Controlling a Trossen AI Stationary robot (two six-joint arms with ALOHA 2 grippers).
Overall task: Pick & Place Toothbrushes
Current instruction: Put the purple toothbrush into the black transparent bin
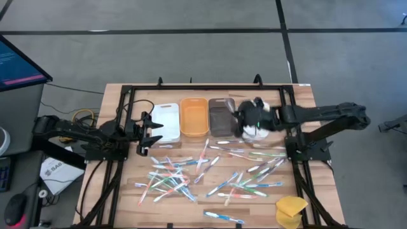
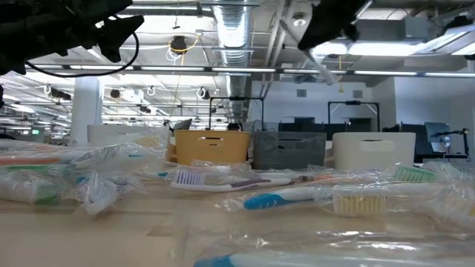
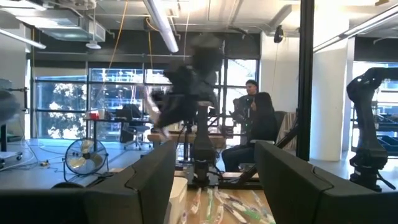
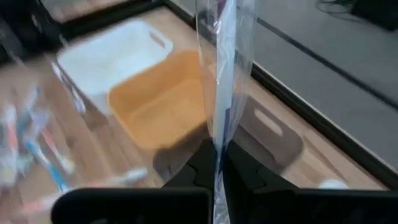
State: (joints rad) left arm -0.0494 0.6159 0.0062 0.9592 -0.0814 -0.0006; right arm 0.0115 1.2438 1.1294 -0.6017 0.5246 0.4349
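Many wrapped toothbrushes (image 1: 203, 175) lie scattered flat on the wooden table in front of a row of bins: white (image 1: 166, 121), orange (image 1: 194, 116) and grey (image 1: 221, 116). My right gripper (image 1: 245, 119) hangs in the air over the grey bin (image 4: 267, 134), shut on one toothbrush in a clear wrapper (image 4: 221, 62). In the low view this gripper (image 2: 326, 26) is high above the table. My left gripper (image 1: 149, 132) waits open at the table's left, beside the white bin; its fingers frame the left wrist view (image 3: 214, 186). My right gripper pinches the wrapped toothbrush between its two fingers (image 4: 245, 171), the wrapper (image 4: 217, 146) caught at their meeting line. The long stick runs straight out past the fingertips. It (image 2: 315, 67) is lifted clear of the table and slants down below the gripper in the low view.
A fourth, white bin (image 1: 259, 130) is mostly covered by my right gripper. A yellow sponge-like lump (image 1: 291, 210) sits at the near right corner. A black frame (image 1: 121, 127) borders the table. A person (image 3: 255, 124) sits beyond the table's right side.
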